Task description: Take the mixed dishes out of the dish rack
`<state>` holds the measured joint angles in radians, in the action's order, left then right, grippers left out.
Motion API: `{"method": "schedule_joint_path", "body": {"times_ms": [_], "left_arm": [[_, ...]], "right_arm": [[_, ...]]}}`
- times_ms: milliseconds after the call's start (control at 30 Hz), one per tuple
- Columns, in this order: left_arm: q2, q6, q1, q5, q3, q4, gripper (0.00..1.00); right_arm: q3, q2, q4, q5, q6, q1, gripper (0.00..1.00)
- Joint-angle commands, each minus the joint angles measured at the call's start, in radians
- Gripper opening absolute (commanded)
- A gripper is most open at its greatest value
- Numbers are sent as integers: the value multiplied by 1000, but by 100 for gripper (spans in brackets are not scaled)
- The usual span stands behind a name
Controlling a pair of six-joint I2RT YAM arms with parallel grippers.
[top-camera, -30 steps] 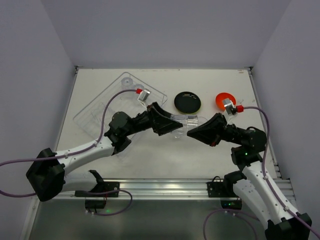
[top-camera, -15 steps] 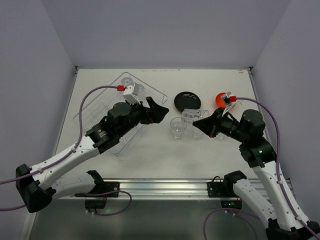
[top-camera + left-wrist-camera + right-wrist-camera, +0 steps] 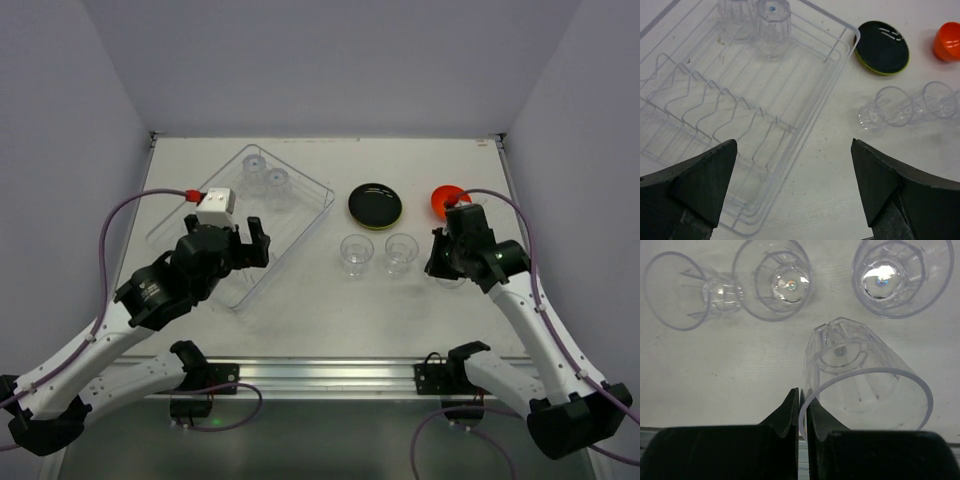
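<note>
Left end effector [image 3: 793,145] back above dish rack [image 3: 790,85], cups [image 3: 774,22] ahead

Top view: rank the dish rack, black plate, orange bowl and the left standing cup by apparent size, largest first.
1. dish rack
2. black plate
3. orange bowl and standing cup: about alike; the bowl is partly hidden.

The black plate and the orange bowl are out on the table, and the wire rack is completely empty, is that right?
Not quite. The dish rack is not empty: two clear cups sit at its far end, as the left wrist view shows. The black plate and the orange bowl are indeed out on the table.
</note>
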<state>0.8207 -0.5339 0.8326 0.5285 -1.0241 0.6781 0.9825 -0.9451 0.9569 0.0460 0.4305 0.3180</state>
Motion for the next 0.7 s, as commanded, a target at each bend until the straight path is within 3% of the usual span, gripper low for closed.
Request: {"method": "schedule_joint_path", "body": {"times_ms": [0, 333, 667], "left_arm": [[-20, 77, -1, 59, 99, 11, 100], [23, 126, -1, -8, 171, -38, 100], [-25, 120, -1, -16, 197, -55, 100]], "right_arm": [[54, -79, 83, 124, 56, 1, 0], [-64, -188, -6, 124, 207, 3, 0], [-145, -268, -105, 155, 223, 3, 2]]}}
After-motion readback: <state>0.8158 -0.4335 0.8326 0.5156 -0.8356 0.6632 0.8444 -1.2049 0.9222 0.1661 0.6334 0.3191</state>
